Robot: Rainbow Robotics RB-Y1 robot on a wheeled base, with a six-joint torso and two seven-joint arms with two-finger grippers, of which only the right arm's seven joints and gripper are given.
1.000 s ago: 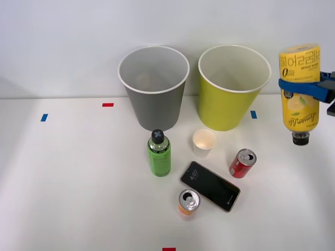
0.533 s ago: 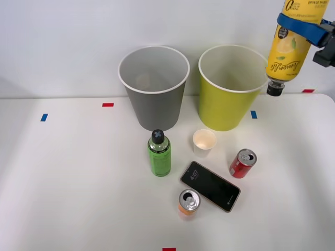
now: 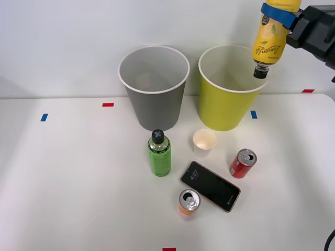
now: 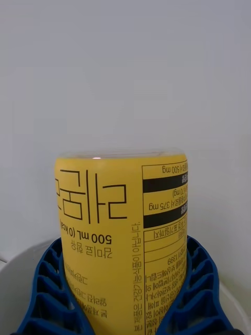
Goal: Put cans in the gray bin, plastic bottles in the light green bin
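My right gripper [image 3: 278, 12] is shut on the yellow lemon-labelled plastic bottle [image 3: 269, 39], held cap down over the right rim of the light green bin [image 3: 230, 99]. In the right wrist view the blue fingers [image 4: 44, 285] clasp the yellow bottle [image 4: 123, 235] on both sides. The gray bin [image 3: 153, 89] stands left of the green one. A green plastic bottle [image 3: 159, 153] with a black cap stands upright in front of the gray bin. A red can [image 3: 243, 163] and an orange can [image 3: 188, 202] stand nearer the front of the table.
A white paper cup [image 3: 204, 142] stands in front of the light green bin. A black phone [image 3: 210, 186] lies flat between the two cans. Small red and blue tape marks dot the white table [image 3: 78, 183].
My right gripper has carried the yellow bottle up and to the left, from beside the light green bin to above its right rim, cap still pointing down.
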